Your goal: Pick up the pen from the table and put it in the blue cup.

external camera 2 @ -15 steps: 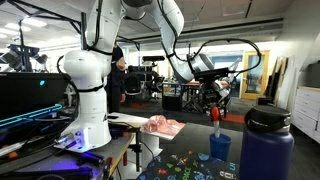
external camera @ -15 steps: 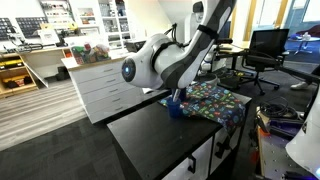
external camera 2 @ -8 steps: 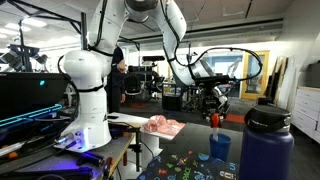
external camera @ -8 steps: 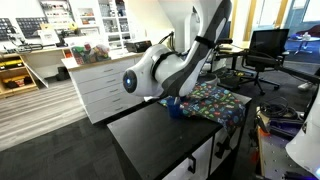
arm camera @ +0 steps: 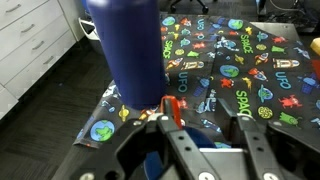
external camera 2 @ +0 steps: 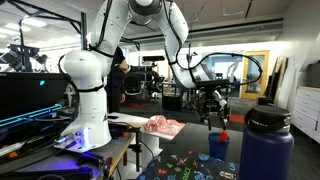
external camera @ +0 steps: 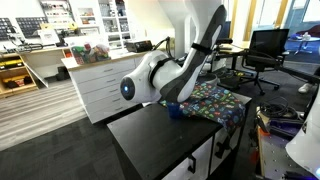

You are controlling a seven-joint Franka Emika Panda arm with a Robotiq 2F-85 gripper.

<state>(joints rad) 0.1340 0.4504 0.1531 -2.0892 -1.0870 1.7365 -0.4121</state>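
Note:
The red pen (arm camera: 170, 106) stands upright against my left finger, its lower part inside the blue cup (arm camera: 190, 138) directly under my gripper (arm camera: 205, 122). The fingers are spread apart, and only one touches the pen. In an exterior view the gripper (external camera 2: 212, 112) hangs just above the blue cup (external camera 2: 219, 146), with the pen's red tip (external camera 2: 223, 122) showing above the rim. In an exterior view the cup (external camera: 175, 111) is mostly visible, only its top hidden behind my arm, on the black table (external camera: 150, 135).
A tall dark blue bottle (arm camera: 125, 50) stands close beside the cup and also shows in an exterior view (external camera 2: 265, 145). A colourful space-print cloth (arm camera: 240, 60) covers that end of the table. White drawer units (external camera: 100, 85) stand beyond it.
The gripper has come down over the blue cup with the pen. Its fingers have spread, and the pen now sits lower, in the cup.

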